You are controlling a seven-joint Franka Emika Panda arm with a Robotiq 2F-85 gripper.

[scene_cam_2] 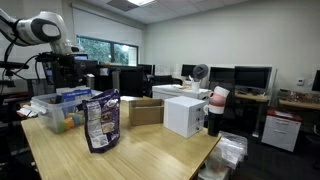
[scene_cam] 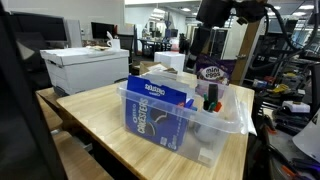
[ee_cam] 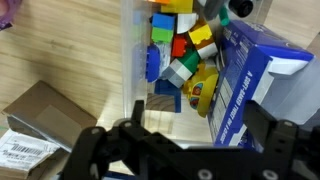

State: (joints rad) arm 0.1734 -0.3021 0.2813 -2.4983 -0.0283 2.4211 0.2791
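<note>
My gripper (ee_cam: 190, 150) hangs open above a clear plastic bin (ee_cam: 130, 60), with nothing between its fingers (ee_cam: 95, 150). Below it in the wrist view lie several coloured blocks (ee_cam: 180, 45), a yellow toy (ee_cam: 200, 92) and a blue-and-white box (ee_cam: 245, 85) standing on edge. In both exterior views the gripper (scene_cam: 203, 55) (scene_cam_2: 65, 68) is well above the bin (scene_cam: 230, 120) (scene_cam_2: 45, 110) on the wooden table (scene_cam: 100, 110). The blue box (scene_cam: 158, 105) leans inside the bin's near part.
A purple snack bag (scene_cam: 213, 72) (scene_cam_2: 100, 120) stands beside the bin. A white box (scene_cam: 85, 68) sits at a table corner. A cardboard box (scene_cam_2: 145, 110) and a white appliance box (scene_cam_2: 185, 115) stand farther along. The cardboard box stands open outside the bin wall.
</note>
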